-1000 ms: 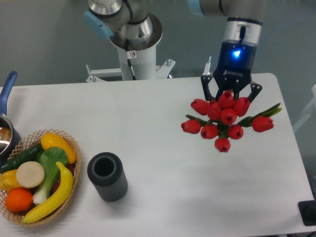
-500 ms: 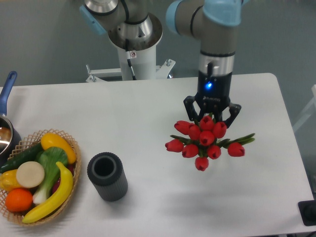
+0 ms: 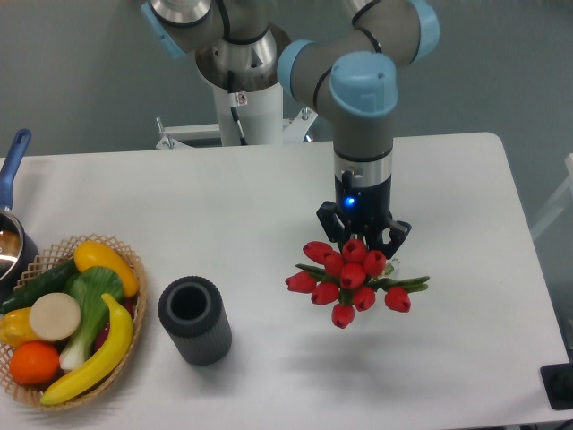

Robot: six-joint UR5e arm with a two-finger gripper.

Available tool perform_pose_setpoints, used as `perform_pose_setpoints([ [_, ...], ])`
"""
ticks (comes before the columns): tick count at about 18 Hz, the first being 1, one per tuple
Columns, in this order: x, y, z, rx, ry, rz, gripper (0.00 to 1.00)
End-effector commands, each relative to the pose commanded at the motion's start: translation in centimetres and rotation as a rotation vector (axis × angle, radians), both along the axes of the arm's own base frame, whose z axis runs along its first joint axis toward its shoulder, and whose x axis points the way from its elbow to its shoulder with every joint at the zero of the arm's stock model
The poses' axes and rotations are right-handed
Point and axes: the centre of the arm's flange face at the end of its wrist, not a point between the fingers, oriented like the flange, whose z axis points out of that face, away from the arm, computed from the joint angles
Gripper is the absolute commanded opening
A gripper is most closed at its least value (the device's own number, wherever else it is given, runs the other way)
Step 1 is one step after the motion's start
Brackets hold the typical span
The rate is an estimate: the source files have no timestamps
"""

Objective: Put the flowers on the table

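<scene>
The flowers (image 3: pixel 347 278) are a bunch of red tulips with green leaves, hanging blooms toward the camera under my gripper (image 3: pixel 362 240). The gripper points down at a tilt and is shut on the bunch near its stems, which are hidden behind the blooms. The bunch is held above the white table (image 3: pixel 269 197), right of centre, and casts a faint shadow on the surface below it. The bunch does not touch the table.
A dark grey ribbed cylinder vase (image 3: pixel 194 320) stands open-topped at the front left of centre. A wicker basket (image 3: pixel 63 313) of fruit and vegetables sits at the left edge. A pot with a blue handle (image 3: pixel 11 188) is at the far left. The robot base (image 3: pixel 242 81) is behind the table.
The gripper has carried the flowers from the back right of the table toward the front and left, and it now sits lower over the table's middle right.
</scene>
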Motion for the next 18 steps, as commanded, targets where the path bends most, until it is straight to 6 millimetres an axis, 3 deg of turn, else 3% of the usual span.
perform_pose_setpoints([
  [7,0.5,0.9,-2.4,-0.062,-0.031,-0.030,0.43],
  [13,1.1,1.8,-6.4,-0.096,-0.087,-0.050,0.43],
  [18,1.1,1.9,-6.7,-0.093,-0.097,-0.050,0.45],
])
